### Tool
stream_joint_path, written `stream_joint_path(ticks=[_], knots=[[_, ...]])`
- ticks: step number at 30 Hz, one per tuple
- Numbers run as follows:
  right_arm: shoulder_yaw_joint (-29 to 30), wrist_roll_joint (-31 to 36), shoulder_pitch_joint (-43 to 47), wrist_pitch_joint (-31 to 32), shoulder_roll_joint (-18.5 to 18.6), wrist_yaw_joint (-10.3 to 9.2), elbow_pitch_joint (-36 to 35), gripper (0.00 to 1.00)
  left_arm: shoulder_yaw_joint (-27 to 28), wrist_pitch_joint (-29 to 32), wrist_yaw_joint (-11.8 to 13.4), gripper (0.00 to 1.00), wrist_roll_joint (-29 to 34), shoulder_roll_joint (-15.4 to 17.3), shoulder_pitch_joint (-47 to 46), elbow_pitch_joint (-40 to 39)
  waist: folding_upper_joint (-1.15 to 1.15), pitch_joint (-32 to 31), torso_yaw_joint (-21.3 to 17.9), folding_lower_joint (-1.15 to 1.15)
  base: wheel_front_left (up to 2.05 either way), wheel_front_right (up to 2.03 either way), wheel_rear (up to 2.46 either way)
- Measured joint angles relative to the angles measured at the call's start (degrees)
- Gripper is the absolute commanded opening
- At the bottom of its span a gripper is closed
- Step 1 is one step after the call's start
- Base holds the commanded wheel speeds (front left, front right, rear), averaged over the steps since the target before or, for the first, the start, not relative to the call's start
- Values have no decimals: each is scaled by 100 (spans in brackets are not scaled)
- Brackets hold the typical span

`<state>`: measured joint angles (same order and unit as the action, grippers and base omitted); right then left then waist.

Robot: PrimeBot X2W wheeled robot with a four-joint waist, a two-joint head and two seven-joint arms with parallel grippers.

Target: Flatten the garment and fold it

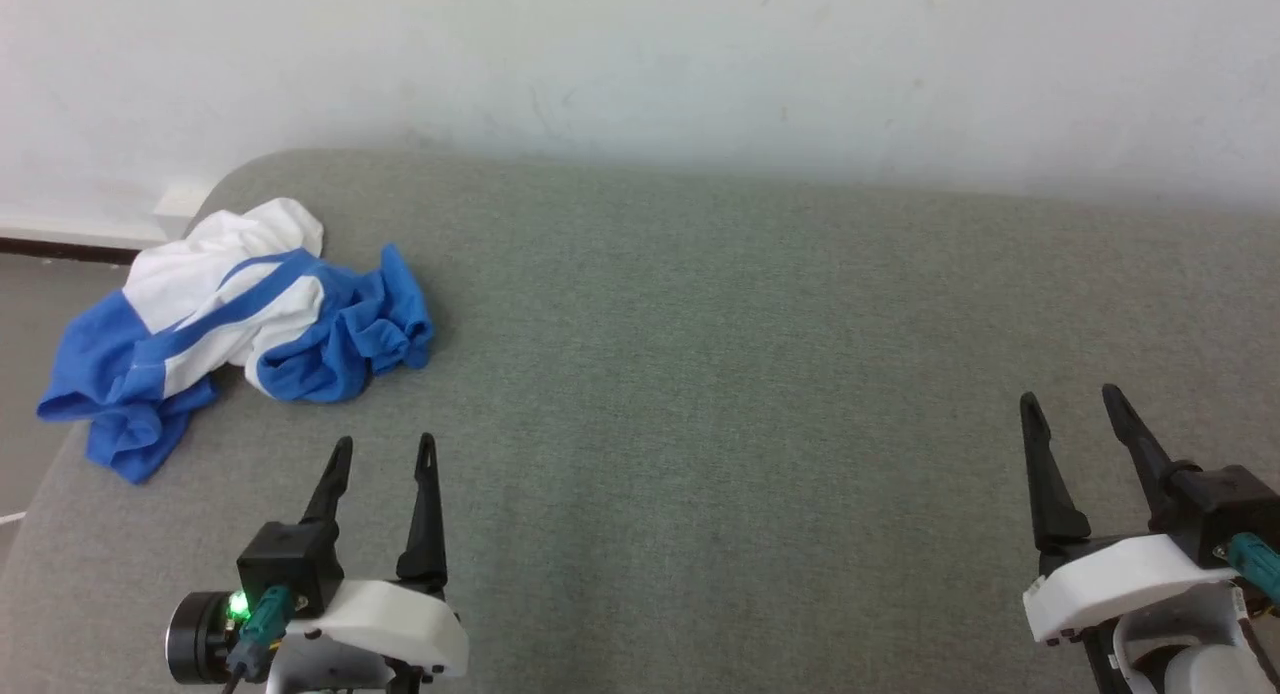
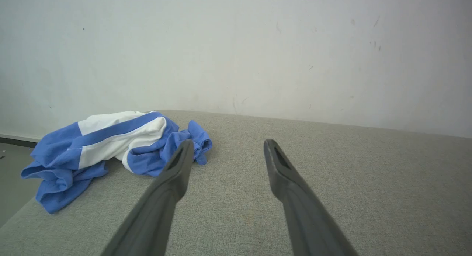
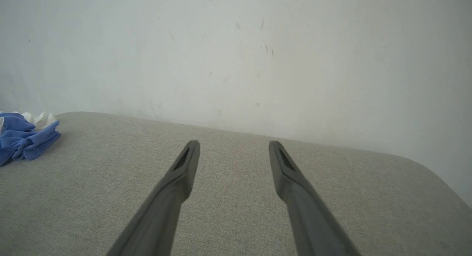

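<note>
The garment (image 1: 235,319) is a blue and white shirt crumpled in a heap at the far left corner of the grey fabric surface (image 1: 700,374), one blue part hanging over the left edge. It appears ahead and to the left in the left wrist view (image 2: 110,149) and at the left border of the right wrist view (image 3: 24,139). My left gripper (image 1: 385,449) stands open near the front left, short of the heap and apart from it, empty (image 2: 228,143). Far off at the front right, my right gripper (image 1: 1070,399) is open too, nothing between its fingers (image 3: 234,143).
A pale wall (image 1: 640,64) rises directly behind the grey surface. The surface has rounded corners at the far left and far right (image 3: 424,167). Bare floor (image 1: 40,294) lies beyond the left edge, below a dark skirting strip.
</note>
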<state>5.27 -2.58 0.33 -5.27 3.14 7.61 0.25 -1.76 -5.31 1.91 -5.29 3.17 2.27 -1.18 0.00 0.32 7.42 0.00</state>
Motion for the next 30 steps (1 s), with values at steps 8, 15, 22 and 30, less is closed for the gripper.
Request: stream_joint_path(ticks=[8,15,22,30], knots=[[-40,9,-2,-93,0,0,20,100,-16,-79,42,100,-88,0,13,-40,0,12,239,0,0,0,0],[-132,52,-5,-190,-1,0,53,100,-65,-180,151,100,-192,0,59,-142,0,65,566,0,0,0,0],[-209,59,-10,-253,-2,0,83,100,-179,-252,292,100,-269,-1,127,-242,0,94,848,0,0,0,0],[-344,59,-20,-352,-3,0,202,100,-210,-337,347,100,-311,-1,160,-352,0,124,1199,0,0,0,0]])
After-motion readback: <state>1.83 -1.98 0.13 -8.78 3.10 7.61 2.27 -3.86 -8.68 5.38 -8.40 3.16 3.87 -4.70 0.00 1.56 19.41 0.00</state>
